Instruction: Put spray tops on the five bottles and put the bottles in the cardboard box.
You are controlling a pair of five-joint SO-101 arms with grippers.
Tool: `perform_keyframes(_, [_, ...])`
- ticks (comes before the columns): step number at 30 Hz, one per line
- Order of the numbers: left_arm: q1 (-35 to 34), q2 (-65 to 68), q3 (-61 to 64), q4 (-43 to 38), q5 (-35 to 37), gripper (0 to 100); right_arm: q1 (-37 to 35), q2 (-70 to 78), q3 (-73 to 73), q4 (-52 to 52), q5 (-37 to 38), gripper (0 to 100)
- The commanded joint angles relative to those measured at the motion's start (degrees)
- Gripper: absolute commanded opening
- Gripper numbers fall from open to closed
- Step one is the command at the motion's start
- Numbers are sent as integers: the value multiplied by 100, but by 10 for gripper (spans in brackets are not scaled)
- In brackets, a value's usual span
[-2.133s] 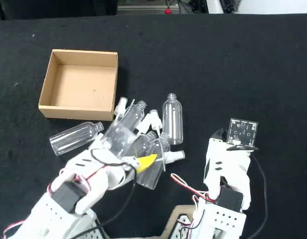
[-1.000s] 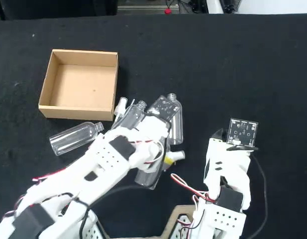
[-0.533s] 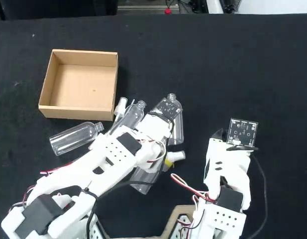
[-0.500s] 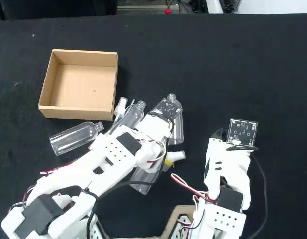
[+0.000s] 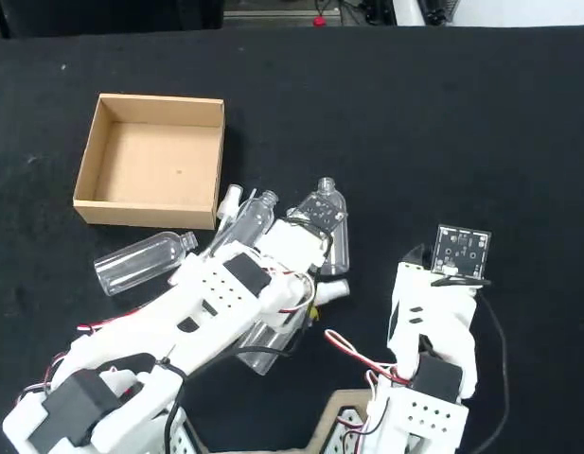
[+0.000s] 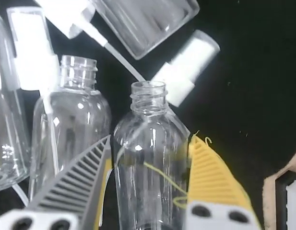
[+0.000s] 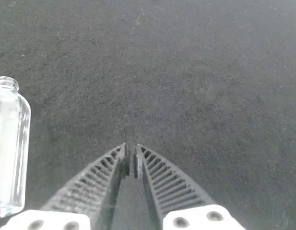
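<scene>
I read left gripper [image 6: 150, 143] clamped on an uncapped bottle [image 6: 148, 115], among other bottles [image 6: 71, 124] and loose spray tops [image 6: 186, 67] near the box [image 5: 83, 175]. I note right gripper [image 7: 131, 155] pinched together, holding nothing, above the black table [image 7: 210, 72].

Open-topped cardboard box [image 5: 145, 214]; clear capless bottles [image 5: 145, 262] and white spray tops [image 5: 334, 291] jumbled just beside it.

Seemingly a robotics lab or workshop: a black-clothed tabletop [image 5: 462, 123] carries two white arms [image 5: 206, 303] with bare servo wires [image 5: 351, 352], and cables [image 5: 362, 11] lie tangled past its far edge.
</scene>
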Motion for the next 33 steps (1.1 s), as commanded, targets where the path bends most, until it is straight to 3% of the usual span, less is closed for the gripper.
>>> perform_keyframes(1, [57,-88,-655,325,9,162,70,-558,-101,-123,-26,29])
perform_keyframes(5, [31,-88,-1534,1204,-97,159,70,-558,-101,-123,-26,29])
perform_keyframes(9, [-207,-88,-2334,2057,-695,159,70,-558,-101,-123,-26,29])
perform_keyframes(14, [-813,-475,-2571,2242,-958,159,70,-558,-101,-123,-26,29])
perform_keyframes(20, [-1525,-2470,-2088,2242,-1037,161,62,-558,-136,-9,-26,29])
perform_keyframes(24, [-2993,-3692,-1710,2242,-1327,162,-149,-558,-681,466,-18,29])
perform_keyframes(28, [-5051,-4519,-1455,2180,-1354,162,-554,-558,-1095,651,202,29])
perform_keyframes(33, [-7213,-4914,-602,1248,-1354,163,-1556,-558,-1508,765,818,29])
